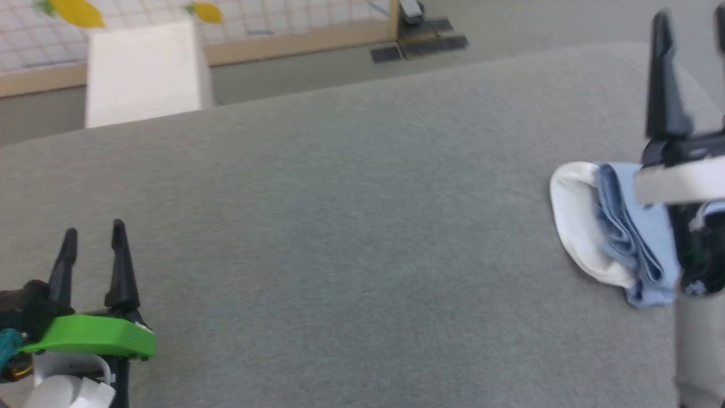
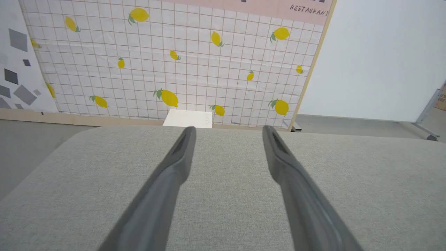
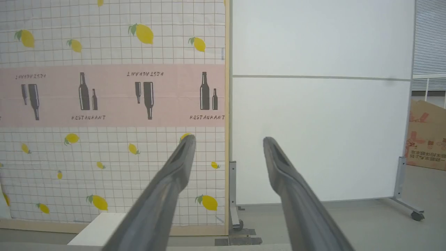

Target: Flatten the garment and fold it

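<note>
The garment [image 1: 623,238] lies folded into a small layered bundle at the right of the grey padded table [image 1: 351,226], light blue folds beside white lining. My right gripper [image 1: 691,34] is raised above the bundle, partly covering it, with its fingers spread and nothing between them; the right wrist view has the same open gripper [image 3: 228,143] pointing at the wall panels. At the lower left my left gripper [image 1: 93,235] hovers open over bare table, far from the garment. Its two fingers [image 2: 181,153] stand apart in the left wrist view, empty.
A white box [image 1: 144,73] stands on the floor past the table's far edge, in front of a lemon-patterned screen [image 2: 174,59]. A plain white partition on wheeled feet [image 3: 320,132] stands to the right of it. A cardboard box [image 3: 427,139] sits at the far right.
</note>
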`<state>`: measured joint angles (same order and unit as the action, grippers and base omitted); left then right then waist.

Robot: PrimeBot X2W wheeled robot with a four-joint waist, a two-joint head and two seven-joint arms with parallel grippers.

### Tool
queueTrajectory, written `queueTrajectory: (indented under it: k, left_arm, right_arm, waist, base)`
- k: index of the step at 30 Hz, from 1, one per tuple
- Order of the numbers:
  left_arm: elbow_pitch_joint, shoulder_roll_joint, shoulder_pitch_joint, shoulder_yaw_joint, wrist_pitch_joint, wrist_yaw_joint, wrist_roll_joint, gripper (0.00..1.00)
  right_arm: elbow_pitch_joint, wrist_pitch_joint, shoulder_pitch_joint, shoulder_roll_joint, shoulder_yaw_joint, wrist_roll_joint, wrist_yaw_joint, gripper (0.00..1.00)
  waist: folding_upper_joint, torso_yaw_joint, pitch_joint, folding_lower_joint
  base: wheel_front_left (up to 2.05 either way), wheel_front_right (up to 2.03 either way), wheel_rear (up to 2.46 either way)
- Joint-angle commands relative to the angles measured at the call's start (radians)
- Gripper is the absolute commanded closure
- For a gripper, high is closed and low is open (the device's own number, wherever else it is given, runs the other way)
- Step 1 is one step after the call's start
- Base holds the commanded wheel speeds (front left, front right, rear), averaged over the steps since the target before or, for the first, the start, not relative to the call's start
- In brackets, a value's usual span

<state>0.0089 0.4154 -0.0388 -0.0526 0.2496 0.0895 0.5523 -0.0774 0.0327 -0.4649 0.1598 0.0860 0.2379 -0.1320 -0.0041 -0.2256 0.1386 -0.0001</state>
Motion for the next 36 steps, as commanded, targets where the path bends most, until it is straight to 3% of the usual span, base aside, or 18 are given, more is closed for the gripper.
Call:
queueTrajectory:
  k: [1, 8, 15, 25, 36]
  left_arm:
    - [0.012, -0.010, -0.011, -0.005, 0.008, 0.001, -0.010, 0.00]
    - [0.039, -0.040, 0.004, -0.018, 0.010, 0.007, -0.022, 0.00]
    - [0.049, -0.042, 0.009, -0.032, 0.009, 0.005, -0.027, 0.00]
    - [0.088, -0.042, 0.021, -0.075, -0.005, -0.012, -0.035, 0.00]
    - [0.135, -0.042, 0.030, -0.148, -0.021, -0.031, -0.072, 0.00]
  right_arm:
    - [-0.001, 0.022, 0.041, -0.030, 0.001, -0.010, 0.001, 0.00]
    - [0.019, 0.086, 0.213, -0.094, -0.010, -0.006, 0.001, 0.00]
    - [0.080, 0.125, 0.337, -0.108, -0.036, 0.007, 0.001, 0.00]
    - [0.185, 0.193, 0.444, -0.109, -0.050, 0.023, 0.001, 0.00]
    - [0.207, 0.214, 0.501, -0.109, -0.008, -0.014, 0.001, 0.00]
  waist:
    - [0.0041, 0.112, -0.108, 0.0001]
    - [0.0041, 0.197, -0.163, 0.0001]
    - [0.0041, 0.248, -0.170, 0.0001]
    - [0.0041, 0.251, -0.172, 0.0001]
    - [0.0041, 0.229, -0.188, 0.0001]
  base:
    - [0.00, 0.00, 0.00]
    - [0.00, 0.00, 0.00]
    - [0.00, 0.00, 0.00]
    - [0.00, 0.00, 0.00]
    - [0.00, 0.00, 0.00]
